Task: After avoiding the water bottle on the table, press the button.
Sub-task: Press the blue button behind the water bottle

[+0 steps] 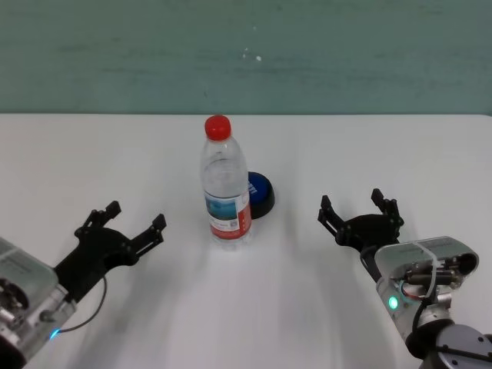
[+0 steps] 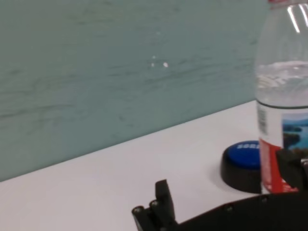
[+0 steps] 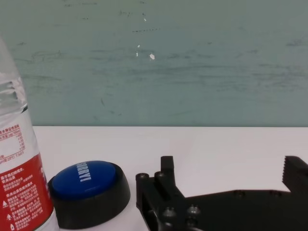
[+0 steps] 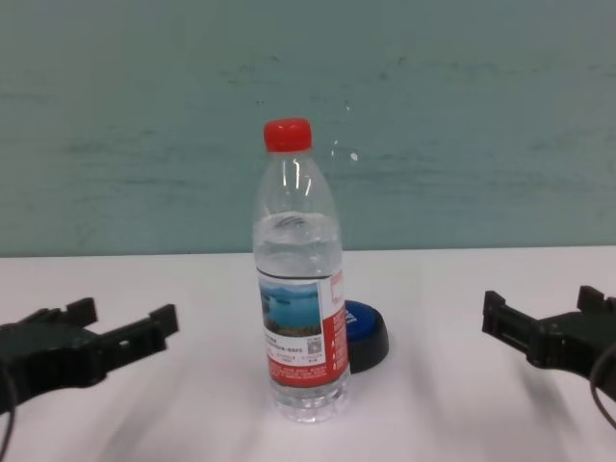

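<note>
The button (image 1: 260,194) is sitting near the middle of the table (image 1: 384,146), just behind and a little to the right of the water bottle (image 1: 225,188), which is standing upright and hiding part of the button's left side from the head and chest views. Nothing is touching the blue dome, so the press is looking not yet done, and the whole task appears to be lying ahead: skirting the bottle and then pushing down on the button. The right gripper (image 1: 360,214) is hovering to the right of the button and slightly nearer to the robot, well apart from it, its fingers spread wide and holding nothing. It is pointing toward the far wall, with open table between it and the button. From this side the way to the button is looking free of the bottle, so this arm seems the better placed for the press. The left gripper (image 1: 132,224) is moving on the left of the bottle, also near the robot, its fingers likewise gaping and empty, with the bottle standing between it and the button.
</note>
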You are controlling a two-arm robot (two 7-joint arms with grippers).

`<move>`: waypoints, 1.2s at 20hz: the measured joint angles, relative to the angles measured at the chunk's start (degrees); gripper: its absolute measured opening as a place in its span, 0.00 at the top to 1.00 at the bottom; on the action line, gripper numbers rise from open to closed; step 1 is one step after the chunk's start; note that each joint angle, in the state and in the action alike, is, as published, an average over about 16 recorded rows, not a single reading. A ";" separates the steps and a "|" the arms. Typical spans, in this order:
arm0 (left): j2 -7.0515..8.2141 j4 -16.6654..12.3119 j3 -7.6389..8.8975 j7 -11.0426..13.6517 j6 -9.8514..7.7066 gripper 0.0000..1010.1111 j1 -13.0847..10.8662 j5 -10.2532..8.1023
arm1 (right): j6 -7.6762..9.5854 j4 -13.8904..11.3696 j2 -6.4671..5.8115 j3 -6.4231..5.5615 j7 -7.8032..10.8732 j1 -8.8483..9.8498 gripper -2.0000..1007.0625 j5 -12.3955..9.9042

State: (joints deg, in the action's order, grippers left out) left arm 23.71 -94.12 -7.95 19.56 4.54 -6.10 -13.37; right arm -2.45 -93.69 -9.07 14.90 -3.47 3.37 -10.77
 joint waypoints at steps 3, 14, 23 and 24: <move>0.57 0.28 0.91 0.38 -0.11 0.01 -0.07 -0.98 | 0.00 0.00 0.00 0.00 0.00 0.00 0.00 0.00; 1.98 0.75 3.32 0.59 -0.24 0.01 -0.53 -3.30 | 0.00 0.00 0.00 0.00 0.00 0.00 0.00 0.00; 1.93 2.00 3.35 0.28 -0.08 0.01 0.49 -3.02 | 0.00 0.00 0.00 0.00 0.00 0.00 0.00 0.00; 1.90 2.19 3.22 0.37 -0.09 0.01 0.73 -2.99 | 0.00 0.00 0.01 0.00 0.00 0.00 0.00 0.00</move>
State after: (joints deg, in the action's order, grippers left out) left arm 25.61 -91.92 -4.73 19.93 4.45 -5.38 -16.35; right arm -2.45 -93.69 -9.06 14.90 -3.47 3.37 -10.76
